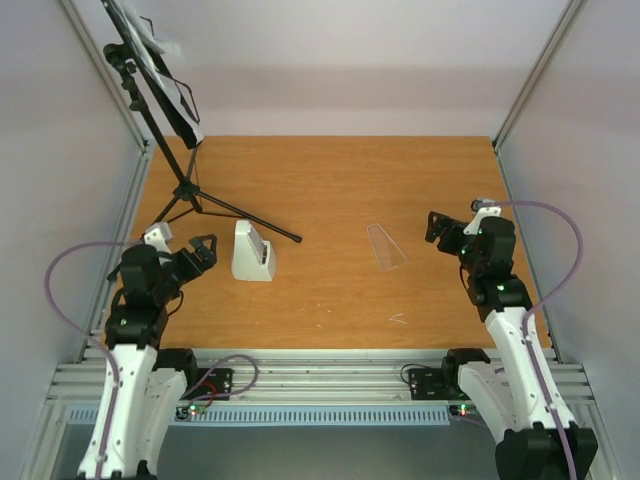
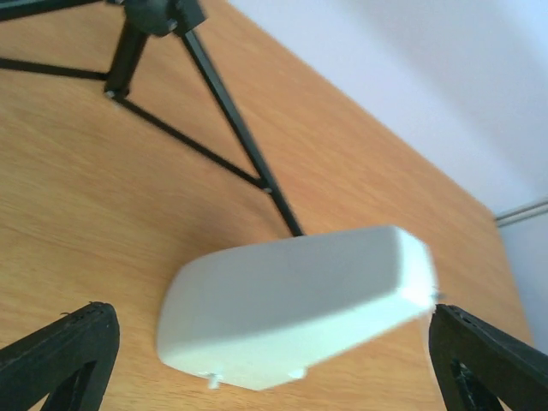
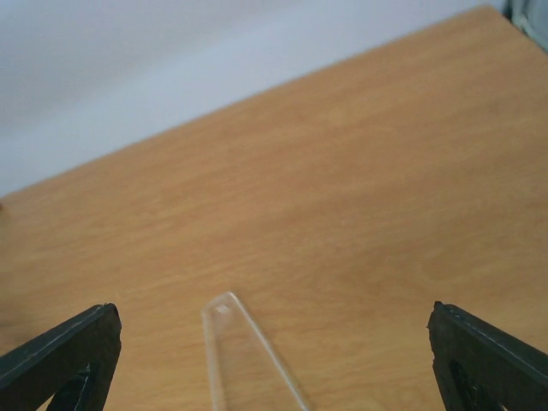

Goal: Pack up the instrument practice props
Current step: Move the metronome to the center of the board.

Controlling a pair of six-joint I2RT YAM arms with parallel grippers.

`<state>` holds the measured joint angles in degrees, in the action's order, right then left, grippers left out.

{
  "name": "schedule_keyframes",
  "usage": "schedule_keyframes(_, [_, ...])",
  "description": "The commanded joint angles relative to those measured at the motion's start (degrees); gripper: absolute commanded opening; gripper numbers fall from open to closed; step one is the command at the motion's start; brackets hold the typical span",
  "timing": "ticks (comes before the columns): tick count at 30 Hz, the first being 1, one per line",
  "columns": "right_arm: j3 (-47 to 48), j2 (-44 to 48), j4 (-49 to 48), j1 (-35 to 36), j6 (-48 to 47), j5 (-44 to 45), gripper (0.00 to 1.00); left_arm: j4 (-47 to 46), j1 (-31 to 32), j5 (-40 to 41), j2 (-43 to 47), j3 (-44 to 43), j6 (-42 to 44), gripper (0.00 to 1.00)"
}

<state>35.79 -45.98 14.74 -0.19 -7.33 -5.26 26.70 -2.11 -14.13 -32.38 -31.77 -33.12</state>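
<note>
Both pincers standing wide open, empty. I am aiming the left pincer (image 1: 200,254) at the metronome (image 1: 253,252), upright mid-bench (image 1: 340,180), and the right pincer (image 1: 441,233) at its clear cover (image 1: 386,246), lying apart. Both are probably light, rigid and slippery, so I am favouring flat sides. A music stand (image 1: 190,190) leg is crowding the metronome.

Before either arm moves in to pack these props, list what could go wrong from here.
The clear plastic cover lies flat and nearly invisible; the open right gripper may just skid it. The pale wedge-shaped metronome stands near a leg of the black tripod music stand; a push from the left gripper could tip it or jar the stand.
</note>
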Motion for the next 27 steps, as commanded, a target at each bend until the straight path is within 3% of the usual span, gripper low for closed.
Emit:
schedule_keyframes(1, [5.8, 4.5, 8.9, 0.2, -0.3, -8.2, 0.98, 8.1, 0.2, -6.8, 9.1, -4.2, -3.4, 0.99])
schedule_keyframes(4, [6.3, 5.7, 10.2, 0.2, -0.3, -12.8, 0.98, 12.8, 0.2, -11.8, 10.4, -7.6, -1.5, 0.99])
schedule_keyframes(8, [7.7, 9.3, 14.5, 0.2, -1.0, -10.0, 0.98, 21.2, 0.2, -18.6, 2.8, -12.9, 3.4, 0.99])
schedule_keyframes(14, [6.2, 10.7, 13.1, 0.2, -0.7, -12.8, 0.98, 13.6, 0.2, -33.5, -10.6, -11.7, 0.2, 0.99])
schedule_keyframes(20, [5.9, 9.7, 12.7, 0.2, -0.8, -13.2, 0.98, 15.2, 0.6, -19.9, -6.1, -14.2, 8.1, 0.99])
schedule_keyframes(25, [6.0, 9.6, 12.8, 0.2, -0.9, -12.8, 0.98, 20.3, 1.8, -12.9, -8.7, -16.5, 15.3, 0.98])
schedule_keyframes(27, [5.8, 9.5, 13.1, 0.2, -0.8, -12.6, 0.98, 20.7, 5.2, -10.6, -10.8, -17.4, 16.4, 0.96])
